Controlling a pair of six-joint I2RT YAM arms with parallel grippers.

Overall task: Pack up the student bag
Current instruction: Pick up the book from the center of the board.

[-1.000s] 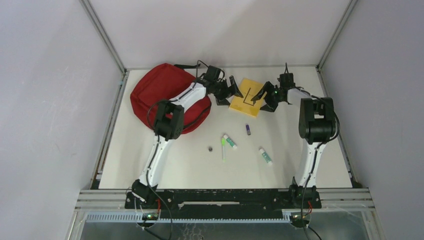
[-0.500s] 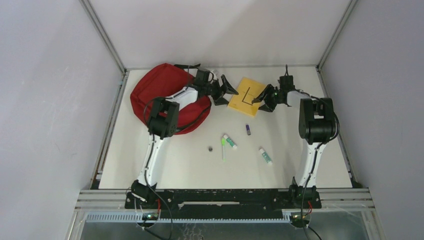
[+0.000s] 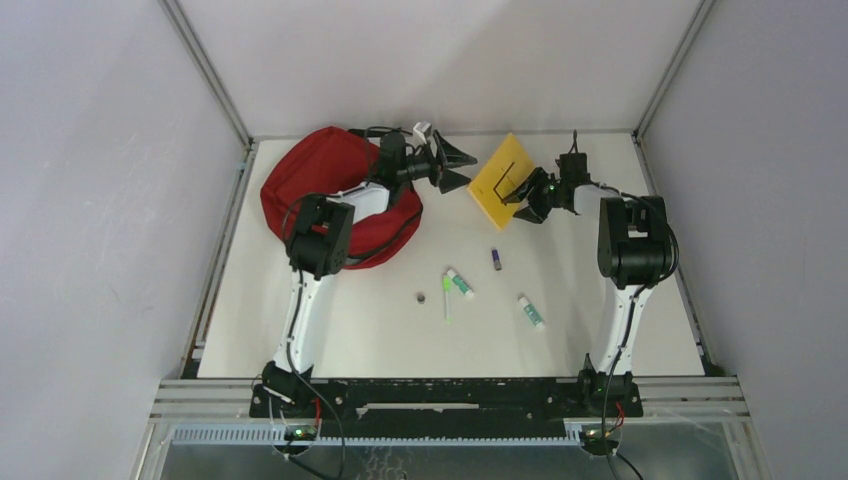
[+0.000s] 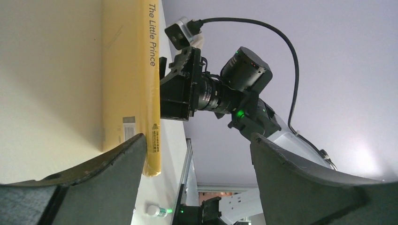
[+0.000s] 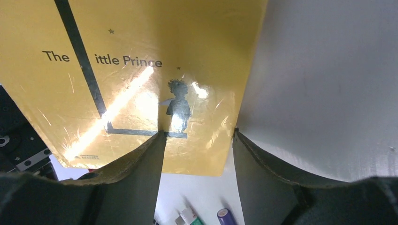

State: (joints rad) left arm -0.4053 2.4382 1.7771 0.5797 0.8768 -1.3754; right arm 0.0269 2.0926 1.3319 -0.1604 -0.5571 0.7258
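The student bag (image 3: 325, 185) lies red and slumped at the back left. A yellow book, "The Little Prince" (image 3: 497, 178), is tipped up off the table right of it. My right gripper (image 3: 520, 193) is partly open at the book's right edge. In the right wrist view (image 5: 198, 133) one finger lies on the cover (image 5: 141, 56) and the other at its edge, with a gap between them. My left gripper (image 3: 458, 165) is open and empty just left of the book. It faces the book's spine (image 4: 151, 70) in the left wrist view (image 4: 197, 140).
Two glue sticks (image 3: 460, 283) (image 3: 531, 313), a green pen (image 3: 446, 298), a small purple tube (image 3: 495, 259) and a small dark round item (image 3: 421, 298) lie mid-table. Enclosure walls stand close behind the bag and the book.
The book has gone from lying flat to tipped up at my right gripper. My left gripper has risen and rolled.
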